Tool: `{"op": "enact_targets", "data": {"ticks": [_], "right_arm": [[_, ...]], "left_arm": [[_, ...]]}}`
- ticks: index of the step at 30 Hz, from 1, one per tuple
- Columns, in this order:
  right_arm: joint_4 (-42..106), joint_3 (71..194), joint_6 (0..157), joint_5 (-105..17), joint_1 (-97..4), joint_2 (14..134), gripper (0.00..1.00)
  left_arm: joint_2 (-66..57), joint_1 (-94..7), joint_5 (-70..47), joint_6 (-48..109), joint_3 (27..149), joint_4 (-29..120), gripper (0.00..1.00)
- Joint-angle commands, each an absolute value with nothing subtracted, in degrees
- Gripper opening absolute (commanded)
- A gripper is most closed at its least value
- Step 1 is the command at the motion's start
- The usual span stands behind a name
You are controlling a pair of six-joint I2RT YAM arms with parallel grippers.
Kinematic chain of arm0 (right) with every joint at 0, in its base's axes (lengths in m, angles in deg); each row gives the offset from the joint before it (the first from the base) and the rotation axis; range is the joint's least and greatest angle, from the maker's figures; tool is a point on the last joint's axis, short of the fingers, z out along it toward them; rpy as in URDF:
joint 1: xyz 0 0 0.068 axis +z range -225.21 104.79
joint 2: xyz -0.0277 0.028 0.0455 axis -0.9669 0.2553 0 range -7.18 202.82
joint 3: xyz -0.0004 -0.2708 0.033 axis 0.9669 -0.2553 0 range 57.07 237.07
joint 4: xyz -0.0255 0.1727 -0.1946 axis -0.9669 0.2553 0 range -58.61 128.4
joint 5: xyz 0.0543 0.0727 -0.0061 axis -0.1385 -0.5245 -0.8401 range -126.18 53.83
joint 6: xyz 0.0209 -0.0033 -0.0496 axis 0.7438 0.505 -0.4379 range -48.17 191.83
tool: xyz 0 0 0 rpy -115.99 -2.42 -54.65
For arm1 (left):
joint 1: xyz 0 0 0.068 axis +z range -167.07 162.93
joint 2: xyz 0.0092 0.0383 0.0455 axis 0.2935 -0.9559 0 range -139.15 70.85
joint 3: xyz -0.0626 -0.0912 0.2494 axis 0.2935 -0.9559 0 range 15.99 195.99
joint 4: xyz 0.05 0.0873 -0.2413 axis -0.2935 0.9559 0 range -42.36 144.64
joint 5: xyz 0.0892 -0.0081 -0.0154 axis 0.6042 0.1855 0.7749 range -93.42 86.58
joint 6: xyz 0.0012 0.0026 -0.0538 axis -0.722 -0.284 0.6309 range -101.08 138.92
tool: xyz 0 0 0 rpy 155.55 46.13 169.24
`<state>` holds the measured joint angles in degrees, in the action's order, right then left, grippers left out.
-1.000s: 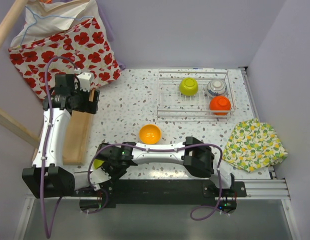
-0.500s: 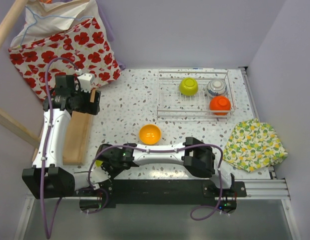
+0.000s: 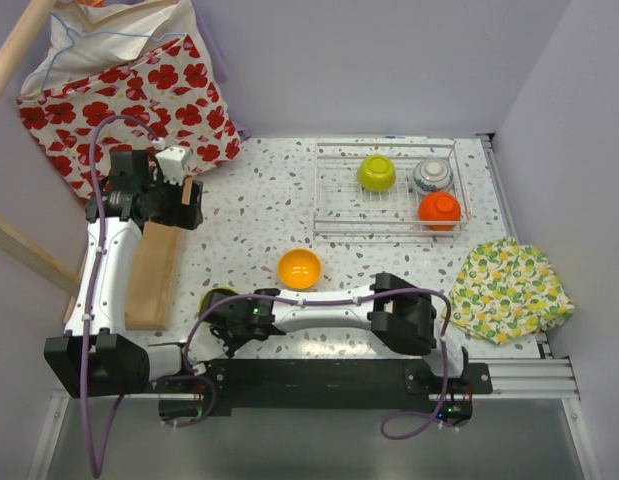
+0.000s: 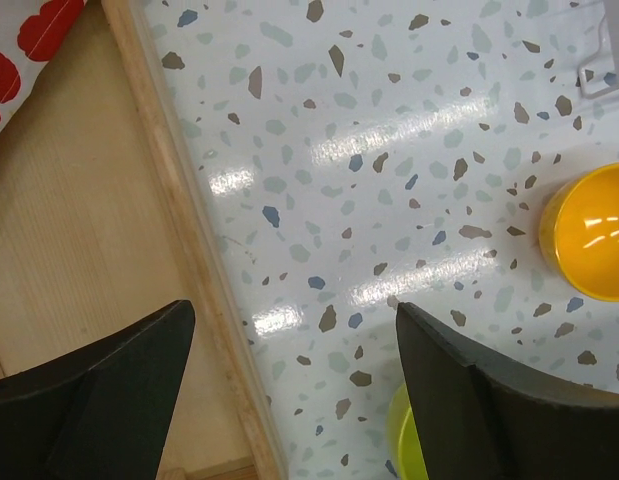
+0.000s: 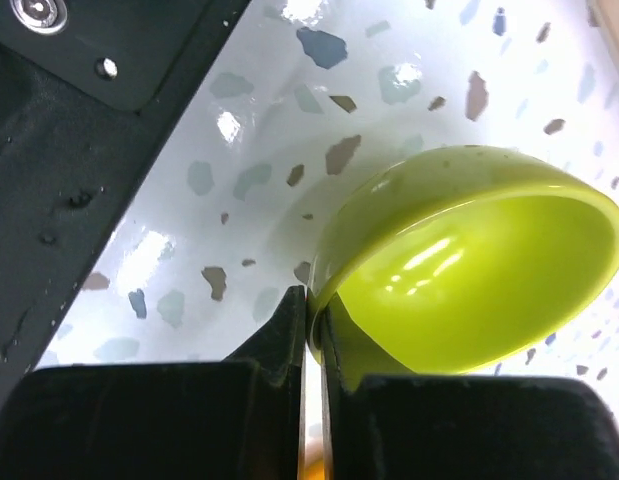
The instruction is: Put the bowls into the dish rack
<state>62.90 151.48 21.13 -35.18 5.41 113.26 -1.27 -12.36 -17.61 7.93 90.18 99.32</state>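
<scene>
— Bowls first: where do we have them?

— We count three in the dish rack [image 3: 339,190] at the far right of the bench [image 3: 259,210]. A lime green bowl [image 3: 377,173] sits at the back left. A blue-patterned bowl [image 3: 432,176] is just beside it on the right, and a red-orange bowl [image 3: 439,209] stands in front of the patterned one. An orange-yellow bowl [image 3: 299,268] sits upright on the open bench near the middle, well apart from the rack.

— And the one we are working on?

— The second lime green bowl [image 5: 469,270] is at the near left, close to the arm bases. Our right end effector [image 5: 311,330] is clenched on its rim, and the bowl is tilted, its opening turned sideways. We cannot tell whether its base touches the bench.

— What about our left end effector [image 4: 294,310]?

— Released, jaws wide apart, grasping nothing. It hovers over the long edge of the wooden tray [image 3: 154,270], one finger above the wood and the other above the speckled surface.

— Anything else around us?

— A red-flowered bag [image 3: 129,90] leans at the far left corner. A lemon-print cloth [image 3: 509,290] lies at the right, nearer to us than the rack.
</scene>
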Motion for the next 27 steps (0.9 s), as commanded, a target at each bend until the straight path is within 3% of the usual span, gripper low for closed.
{"op": "enact_targets", "data": {"ticks": [1,7,12,20,27], "right_arm": [[62.9,150.1,21.8,-33.0,5.4,100.6,0.0],[68.9,150.1,29.3,-32.5,4.3,89.1,0.0],[74.3,152.5,32.1,-35.0,0.0,86.1,0.0],[76.2,152.5,36.8,-42.7,-17.8,81.9,0.0],[74.4,149.8,41.8,-50.9,-33.6,76.7,0.0]], "left_arm": [[-0.6,-12.4,-20.7,9.5,94.2,98.0,0.86],[-1.2,-14.0,-22.3,8.4,96.9,97.4,0.83],[-1.0,-20.8,-19.8,6.3,96.1,97.0,0.8],[-0.4,-25.2,-17.4,2.6,96.1,93.1,0.77],[-7.7,-28.4,-19.5,3.4,103.9,87.3,0.72]]}}
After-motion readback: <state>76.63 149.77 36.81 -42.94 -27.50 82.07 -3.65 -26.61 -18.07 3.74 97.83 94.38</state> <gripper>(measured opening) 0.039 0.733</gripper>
